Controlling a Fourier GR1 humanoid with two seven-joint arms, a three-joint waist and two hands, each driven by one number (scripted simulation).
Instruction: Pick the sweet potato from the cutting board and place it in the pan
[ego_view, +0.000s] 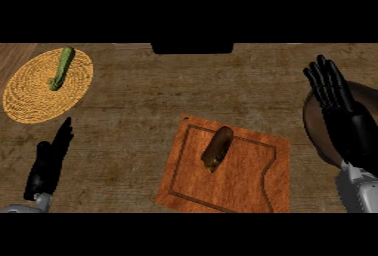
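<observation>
Near the far left corner of the desk we see a round woven mat. A green zucchini lies on its far right part. We also see a black block at the middle of the far edge.

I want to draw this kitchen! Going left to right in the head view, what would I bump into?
Woven mat with a green vegetable on it → cutting board with the sweet potato on it → pan. The left hand shares the mat's stretch, the right hand the pan's, so I skip them.
</observation>
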